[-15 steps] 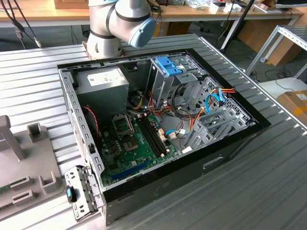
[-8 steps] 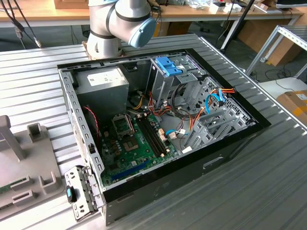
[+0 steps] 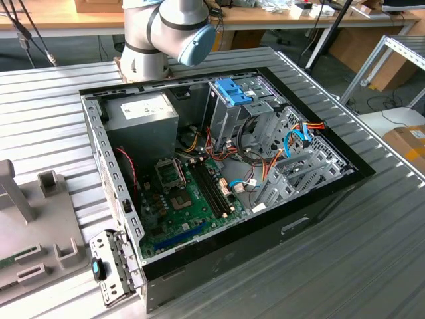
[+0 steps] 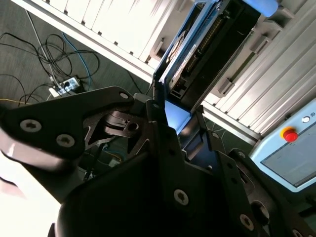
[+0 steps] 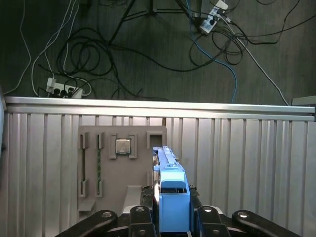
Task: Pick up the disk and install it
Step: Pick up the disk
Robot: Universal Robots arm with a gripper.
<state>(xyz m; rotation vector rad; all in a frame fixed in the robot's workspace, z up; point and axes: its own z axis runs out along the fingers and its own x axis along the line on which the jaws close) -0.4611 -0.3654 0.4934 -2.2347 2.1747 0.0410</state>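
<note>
Ribbed aluminium tabletop (image 5: pixel 247 163) above a dark floor strewn with cables (image 5: pixel 123 49), seen from overhead in the first wrist view. The gripper (image 5: pixel 173 195) is clamped across the two sides of the disk (image 5: pixel 167 165) at its blue bracket (image 5: pixel 174 212). The drive hangs on edge with its thin side toward the camera, a hold that, I judge, suits sliding it edgewise into a bay. Below it lies the grey parts fixture (image 5: pixel 123 173), with a processor chip (image 5: pixel 122 146) seated in one pocket.

The second wrist view adds the disk's broad dark face with its blue rim. It also takes in a red stop button (image 4: pixel 289 134) on a pendant beyond the table edge.

The exterior view supplies the destination, the open computer case (image 3: pixel 265 226) lying on its side. Its drive cage (image 3: pixel 232 116) is topped by a blue latch (image 3: pixel 234 91) and stands well apart from the fixture at the exterior view's left.
</note>
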